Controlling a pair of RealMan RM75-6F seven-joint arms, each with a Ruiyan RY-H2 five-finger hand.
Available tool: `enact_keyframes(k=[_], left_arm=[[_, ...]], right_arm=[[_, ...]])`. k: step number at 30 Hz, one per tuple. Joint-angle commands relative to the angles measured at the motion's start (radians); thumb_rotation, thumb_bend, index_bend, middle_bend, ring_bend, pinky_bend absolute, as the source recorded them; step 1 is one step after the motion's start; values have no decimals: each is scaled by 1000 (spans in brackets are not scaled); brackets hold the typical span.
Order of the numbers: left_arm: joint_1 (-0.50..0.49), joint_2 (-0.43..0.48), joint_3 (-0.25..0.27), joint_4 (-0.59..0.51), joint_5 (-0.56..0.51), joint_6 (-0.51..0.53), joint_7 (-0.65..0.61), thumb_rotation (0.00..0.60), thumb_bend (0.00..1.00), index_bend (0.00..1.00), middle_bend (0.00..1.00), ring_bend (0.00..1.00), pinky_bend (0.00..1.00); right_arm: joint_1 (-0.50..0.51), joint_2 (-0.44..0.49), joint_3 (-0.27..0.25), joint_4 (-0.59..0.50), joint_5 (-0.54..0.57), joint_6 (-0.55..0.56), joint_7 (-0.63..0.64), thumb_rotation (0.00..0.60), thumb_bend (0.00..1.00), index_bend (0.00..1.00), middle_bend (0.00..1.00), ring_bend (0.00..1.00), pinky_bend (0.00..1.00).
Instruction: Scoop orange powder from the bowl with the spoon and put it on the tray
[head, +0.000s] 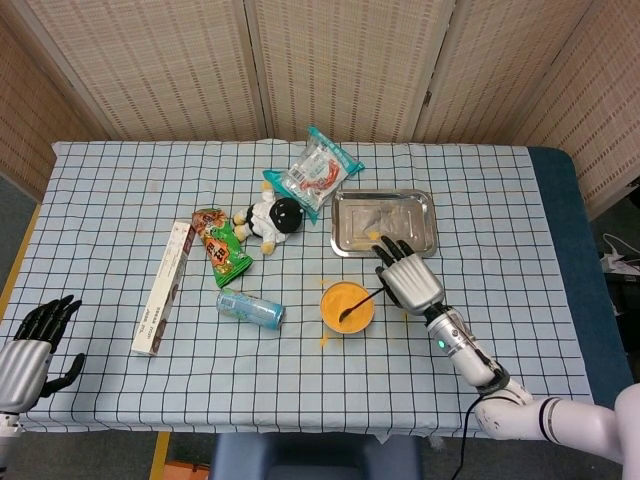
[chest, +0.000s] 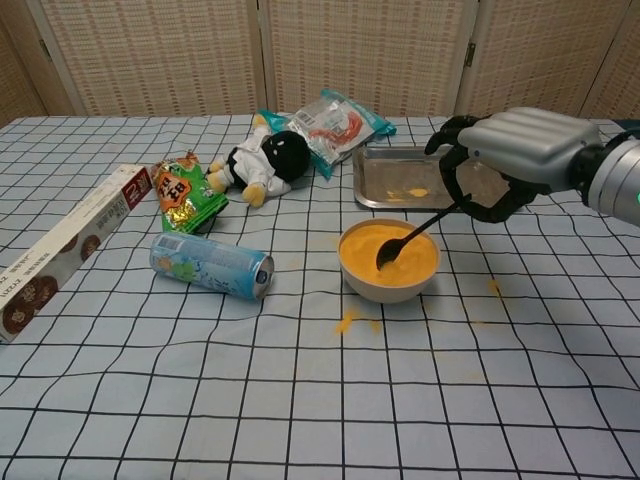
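Orange powder fills the bowl (chest: 388, 264) near the table's (chest: 300, 400) middle, with the black spoon (chest: 413, 234) dipped in it. The right hand (chest: 515, 160) grips the spoon's handle. Just behind, the metal tray (chest: 400, 180) holds a small orange dab. The left hand (head: 25, 340) hangs with fingers spread, holding nothing.

Bright, even indoor light; soft shadows, mild glare on the tray (head: 345, 237), edges perhaps slightly distorted
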Motion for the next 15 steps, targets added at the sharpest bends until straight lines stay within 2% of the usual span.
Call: enact_keyframes(k=[1,7,15], left_arm=[[0,0,1,1,1,1,0,600,436,0,0,0,85],[-1,-1,-1,2,-3,-2,0,600,437,0,0,0,84],[-1,-3,-2,9,-10,-6,-3,600,436,0,0,0,84]], right_arm=[[-7,-23,22,25,3,26,-8,600,608,935,140,0,173],[14,-113,51,139,4,23,-18,600,608,935,143,2,187],[33,-203,57,286,-14,1,6,600,608,939,153,18,201]])
